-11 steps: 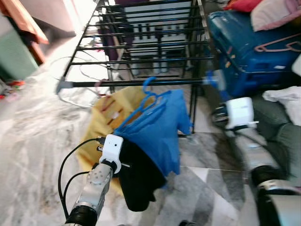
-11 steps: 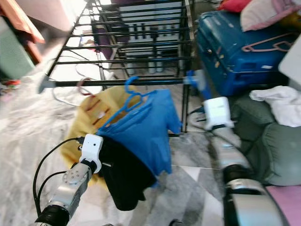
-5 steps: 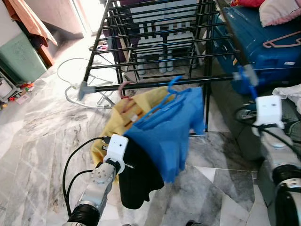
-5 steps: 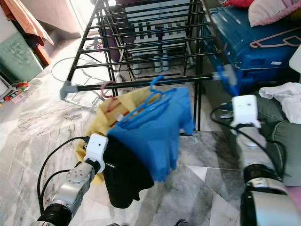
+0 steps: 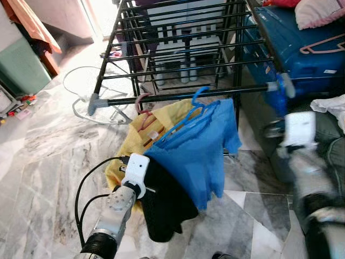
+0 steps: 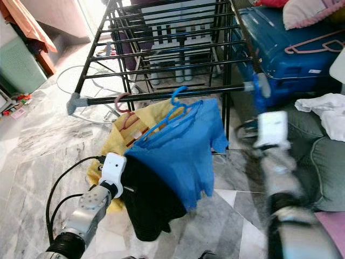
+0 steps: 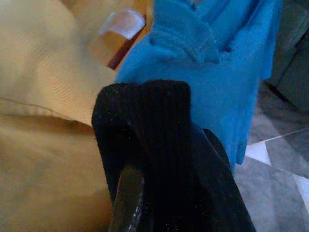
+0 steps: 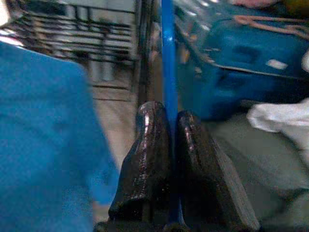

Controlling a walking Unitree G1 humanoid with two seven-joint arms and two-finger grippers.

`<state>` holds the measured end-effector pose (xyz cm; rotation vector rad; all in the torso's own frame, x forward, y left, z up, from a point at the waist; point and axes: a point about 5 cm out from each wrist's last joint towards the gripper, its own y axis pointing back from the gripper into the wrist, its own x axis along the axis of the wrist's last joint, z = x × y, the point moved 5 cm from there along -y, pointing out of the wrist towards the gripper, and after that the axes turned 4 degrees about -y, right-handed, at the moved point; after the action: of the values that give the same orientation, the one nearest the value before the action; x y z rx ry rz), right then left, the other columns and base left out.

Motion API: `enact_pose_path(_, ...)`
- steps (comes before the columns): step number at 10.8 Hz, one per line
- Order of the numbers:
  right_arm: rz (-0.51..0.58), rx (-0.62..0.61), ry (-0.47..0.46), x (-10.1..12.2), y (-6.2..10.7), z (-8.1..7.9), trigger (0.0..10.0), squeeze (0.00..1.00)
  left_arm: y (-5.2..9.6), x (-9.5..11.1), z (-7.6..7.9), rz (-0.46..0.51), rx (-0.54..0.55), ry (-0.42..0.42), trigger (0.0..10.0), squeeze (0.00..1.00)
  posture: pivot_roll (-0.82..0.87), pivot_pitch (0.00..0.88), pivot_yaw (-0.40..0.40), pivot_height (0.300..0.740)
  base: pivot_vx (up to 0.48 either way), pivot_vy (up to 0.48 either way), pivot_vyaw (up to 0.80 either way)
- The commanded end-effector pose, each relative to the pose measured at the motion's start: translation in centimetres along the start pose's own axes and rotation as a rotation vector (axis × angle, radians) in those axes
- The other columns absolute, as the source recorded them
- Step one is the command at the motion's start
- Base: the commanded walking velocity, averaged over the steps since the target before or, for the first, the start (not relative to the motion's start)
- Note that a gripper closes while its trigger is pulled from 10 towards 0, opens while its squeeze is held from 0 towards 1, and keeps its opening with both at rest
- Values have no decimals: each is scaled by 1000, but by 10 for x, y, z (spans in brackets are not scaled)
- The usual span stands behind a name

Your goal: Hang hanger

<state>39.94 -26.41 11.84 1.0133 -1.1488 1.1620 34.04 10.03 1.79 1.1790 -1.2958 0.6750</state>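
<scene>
Left eye view: a black drying rack (image 5: 183, 48) stood on a marble floor (image 5: 43, 156). Just near of its front rail (image 5: 183, 95), a blue hanger (image 5: 188, 116) carried a blue shirt (image 5: 197, 156), its hook over the rail. A yellow garment (image 5: 126, 145) hung behind on a pink hanger (image 5: 143, 102). The left arm reached up from below, its pincer hidden under black cloth (image 5: 167, 208).

Right eye view: the right arm (image 6: 275, 162), blurred, stood at the right beside a blue suitcase (image 6: 280, 48).

Left wrist view: the left pincer (image 7: 159, 203) was wrapped in the black cloth; whether together or apart could not be told.

Right wrist view: the right pincer (image 8: 172, 159) was clamped together on a thin blue bar (image 8: 167, 58), probably the hanger's.

Judged so, the blue shirt hung from the rail.
</scene>
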Motion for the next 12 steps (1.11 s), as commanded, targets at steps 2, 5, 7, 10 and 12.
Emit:
enact_pose_path(2,67,62,-61,14,0,-16,10000,0,-1,5,-10,20,44,-6,10000,0,-233,70,103,740,0,0,0)
enact_pose_path(5,90,176,-87,22,1,-48,10000,0,-2,5,-4,26,45,8,10000,0,-230,60,94,740,0,0,0)
enact_pose_path(7,66,245,-101,17,4,-68,10000,0,-3,6,-5,27,47,6,10000,0,-230,60,94,740,0,0,0)
enact_pose_path(10,60,383,-110,17,13,-113,10000,0,-4,7,-3,31,44,5,10000,0,-222,58,88,740,0,0,0)
enact_pose_path(12,66,408,-98,14,20,-123,10000,0,-2,6,-4,31,51,8,10000,0,-219,58,81,740,0,0,0)
